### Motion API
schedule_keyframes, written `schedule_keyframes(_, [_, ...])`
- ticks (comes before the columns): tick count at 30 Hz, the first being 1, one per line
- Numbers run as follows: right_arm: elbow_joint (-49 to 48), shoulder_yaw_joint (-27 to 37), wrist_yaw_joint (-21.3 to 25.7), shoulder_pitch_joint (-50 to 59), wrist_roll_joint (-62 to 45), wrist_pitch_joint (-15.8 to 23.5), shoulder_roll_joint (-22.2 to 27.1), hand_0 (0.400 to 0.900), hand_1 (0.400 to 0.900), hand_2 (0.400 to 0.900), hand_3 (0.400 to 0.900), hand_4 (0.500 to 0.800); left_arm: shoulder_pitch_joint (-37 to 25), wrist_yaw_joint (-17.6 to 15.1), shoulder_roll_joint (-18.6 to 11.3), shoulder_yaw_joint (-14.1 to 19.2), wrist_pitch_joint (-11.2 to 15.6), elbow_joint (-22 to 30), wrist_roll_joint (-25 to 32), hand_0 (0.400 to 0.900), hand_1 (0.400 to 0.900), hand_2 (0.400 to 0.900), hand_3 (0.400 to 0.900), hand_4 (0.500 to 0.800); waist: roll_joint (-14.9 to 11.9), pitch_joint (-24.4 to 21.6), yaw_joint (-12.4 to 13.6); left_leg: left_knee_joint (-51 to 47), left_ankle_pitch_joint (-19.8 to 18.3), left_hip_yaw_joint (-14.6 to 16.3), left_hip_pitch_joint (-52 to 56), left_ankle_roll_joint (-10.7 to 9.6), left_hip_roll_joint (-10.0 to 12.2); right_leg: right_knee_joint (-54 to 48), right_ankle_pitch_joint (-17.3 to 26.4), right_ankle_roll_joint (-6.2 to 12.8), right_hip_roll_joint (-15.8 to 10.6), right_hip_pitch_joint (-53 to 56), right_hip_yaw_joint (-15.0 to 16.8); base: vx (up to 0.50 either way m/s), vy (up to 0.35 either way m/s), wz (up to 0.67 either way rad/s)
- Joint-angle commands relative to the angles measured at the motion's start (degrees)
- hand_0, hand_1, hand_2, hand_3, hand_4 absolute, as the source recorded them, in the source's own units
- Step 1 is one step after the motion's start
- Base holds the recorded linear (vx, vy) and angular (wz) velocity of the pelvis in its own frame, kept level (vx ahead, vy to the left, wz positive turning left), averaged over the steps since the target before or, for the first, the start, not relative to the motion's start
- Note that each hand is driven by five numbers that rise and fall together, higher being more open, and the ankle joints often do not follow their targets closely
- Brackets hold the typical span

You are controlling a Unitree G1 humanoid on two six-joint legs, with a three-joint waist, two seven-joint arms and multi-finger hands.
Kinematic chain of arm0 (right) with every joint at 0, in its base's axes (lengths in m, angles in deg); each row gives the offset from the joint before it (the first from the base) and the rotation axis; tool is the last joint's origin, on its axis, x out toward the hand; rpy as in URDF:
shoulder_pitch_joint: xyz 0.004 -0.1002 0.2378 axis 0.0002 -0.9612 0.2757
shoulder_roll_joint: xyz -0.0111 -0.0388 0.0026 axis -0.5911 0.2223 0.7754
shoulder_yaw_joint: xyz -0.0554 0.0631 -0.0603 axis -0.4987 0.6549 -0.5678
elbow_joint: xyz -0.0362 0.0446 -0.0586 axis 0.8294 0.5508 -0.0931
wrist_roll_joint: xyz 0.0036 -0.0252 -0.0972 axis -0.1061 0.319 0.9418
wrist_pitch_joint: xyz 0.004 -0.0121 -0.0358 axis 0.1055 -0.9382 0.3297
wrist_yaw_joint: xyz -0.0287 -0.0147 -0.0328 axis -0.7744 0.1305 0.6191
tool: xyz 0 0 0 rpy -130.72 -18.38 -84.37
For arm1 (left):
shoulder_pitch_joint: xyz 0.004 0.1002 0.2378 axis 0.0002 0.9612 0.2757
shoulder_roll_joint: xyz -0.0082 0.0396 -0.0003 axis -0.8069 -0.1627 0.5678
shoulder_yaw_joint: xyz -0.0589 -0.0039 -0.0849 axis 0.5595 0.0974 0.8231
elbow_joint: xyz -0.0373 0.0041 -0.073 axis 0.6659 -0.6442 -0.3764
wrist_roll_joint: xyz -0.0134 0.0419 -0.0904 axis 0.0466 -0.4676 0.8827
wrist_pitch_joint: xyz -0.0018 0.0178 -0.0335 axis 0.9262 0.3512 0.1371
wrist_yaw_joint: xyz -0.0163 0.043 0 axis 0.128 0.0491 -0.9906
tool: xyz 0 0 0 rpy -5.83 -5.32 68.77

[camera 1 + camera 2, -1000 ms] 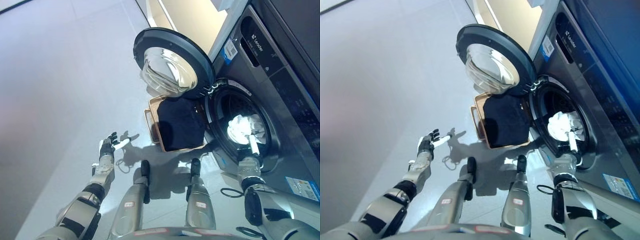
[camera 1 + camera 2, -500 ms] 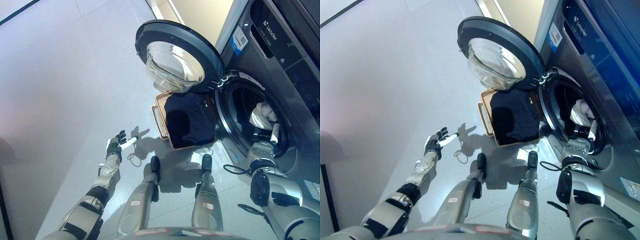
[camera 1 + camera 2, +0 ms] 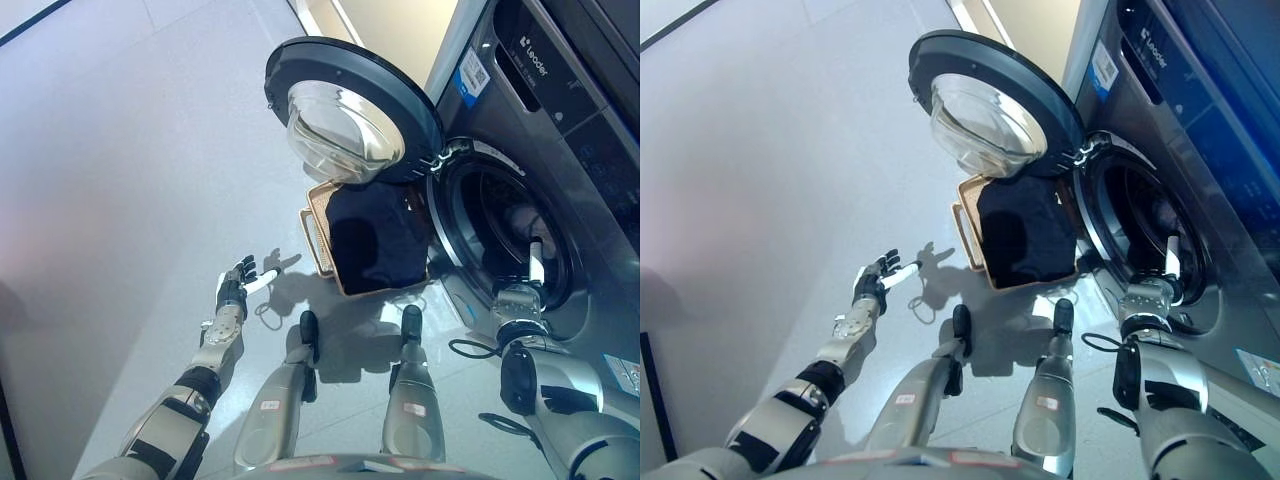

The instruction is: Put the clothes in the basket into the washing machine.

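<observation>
A tan basket (image 3: 313, 235) stands on the floor under the open door (image 3: 350, 115) of the grey washing machine (image 3: 560, 120). Dark clothes (image 3: 375, 240) fill the basket to its rim. My right hand (image 3: 527, 285) is at the lower rim of the drum opening (image 3: 495, 240), its fingers straight and pointing up into the drum, with nothing in them. Deep in the dark drum only a dim pale shape (image 3: 520, 222) shows. My left hand (image 3: 237, 288) hovers open over the floor, well to the left of the basket.
The round glass door hangs out over the basket's far end. Grey tiled floor (image 3: 130, 180) spreads to the left. A pale wall (image 3: 390, 25) meets the machine at the top.
The white cloth that my right hand held at the drum mouth is no longer there; the hand now stands empty at the rim. The camera shifted a little. My left hand stayed put.
</observation>
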Motion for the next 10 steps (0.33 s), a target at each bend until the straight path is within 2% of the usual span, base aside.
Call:
schedule_keyframes(1, [-1.64, -2.68, -2.27, -1.22, 3.22, 3.26, 4.80, 0.900, 0.900, 0.900, 0.900, 0.800, -0.35, -0.86, -1.02, 2.13, 3.08, -0.87, 0.18, 0.900, 0.900, 0.900, 0.900, 0.800, -2.83, -3.52, 0.01, 5.81, -5.31, -2.66, -1.13, -5.08, 2.98, 3.80, 3.17, 0.55, -1.13, -1.57, 1.74, 0.00, 0.000, 0.00])
schedule_keyframes(10, [-2.00, -3.43, -2.50, -1.46, 3.97, 3.03, 3.93, 0.900, 0.900, 0.900, 0.900, 0.800, -0.09, -0.47, -1.47, 1.99, 2.95, -0.46, -0.25, 0.900, 0.900, 0.900, 0.900, 0.800, -3.42, -3.81, -0.13, 5.79, -5.14, -2.69, -1.09, -5.24, 3.37, 3.81, 3.06, 0.40, -0.69, -1.38, 1.68, 0.00, 0.000, 0.00])
